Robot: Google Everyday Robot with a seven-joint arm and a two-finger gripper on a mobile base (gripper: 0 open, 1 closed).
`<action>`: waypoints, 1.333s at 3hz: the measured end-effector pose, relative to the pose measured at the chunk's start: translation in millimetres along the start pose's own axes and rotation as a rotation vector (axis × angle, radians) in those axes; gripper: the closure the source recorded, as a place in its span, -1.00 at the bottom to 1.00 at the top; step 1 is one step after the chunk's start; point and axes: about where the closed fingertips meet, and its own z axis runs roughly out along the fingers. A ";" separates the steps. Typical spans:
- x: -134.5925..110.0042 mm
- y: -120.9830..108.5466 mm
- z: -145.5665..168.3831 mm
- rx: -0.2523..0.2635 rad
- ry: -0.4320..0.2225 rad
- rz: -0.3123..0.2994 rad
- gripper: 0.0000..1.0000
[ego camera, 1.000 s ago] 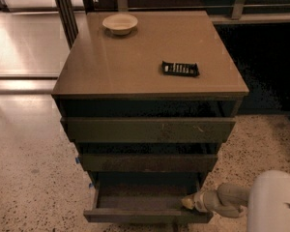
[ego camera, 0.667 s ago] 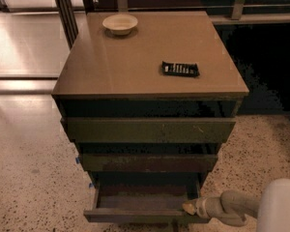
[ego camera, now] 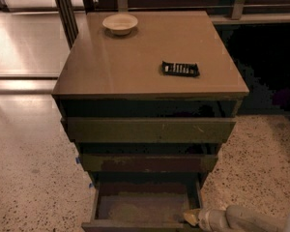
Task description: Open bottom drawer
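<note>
The bottom drawer (ego camera: pixel 140 208) of the brown cabinet is pulled out toward me. Its shallow brown-grey tray lies open and empty, and its dark front edge (ego camera: pixel 130 224) runs along the frame's bottom. My gripper (ego camera: pixel 192 218) sits at the drawer's front right corner, low in the view, on the end of the pale arm (ego camera: pixel 251 220) that comes in from the right. Only its pale tip shows against the drawer front. Above the drawer are the mid-sized olive-brown drawer front (ego camera: pixel 147 163) and the widest olive drawer front (ego camera: pixel 150 129), both pushed in.
On the cabinet top (ego camera: pixel 135 66) stand a white bowl (ego camera: pixel 120 23) at the back left and a black remote-like object (ego camera: pixel 180 68) at the right. Speckled floor (ego camera: pixel 29 178) surrounds the cabinet. A dark metal post (ego camera: pixel 65 11) stands behind at the left.
The bottom drawer has slid further out toward me. My gripper and arm have moved down and toward the frame's bottom with the drawer's front right corner.
</note>
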 end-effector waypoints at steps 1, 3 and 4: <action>-28.2 8.7 -17.8 0.047 -0.057 -0.080 1.00; -86.2 18.7 -34.4 0.132 -0.131 -0.212 0.67; -85.2 18.8 -34.3 0.131 -0.130 -0.211 0.21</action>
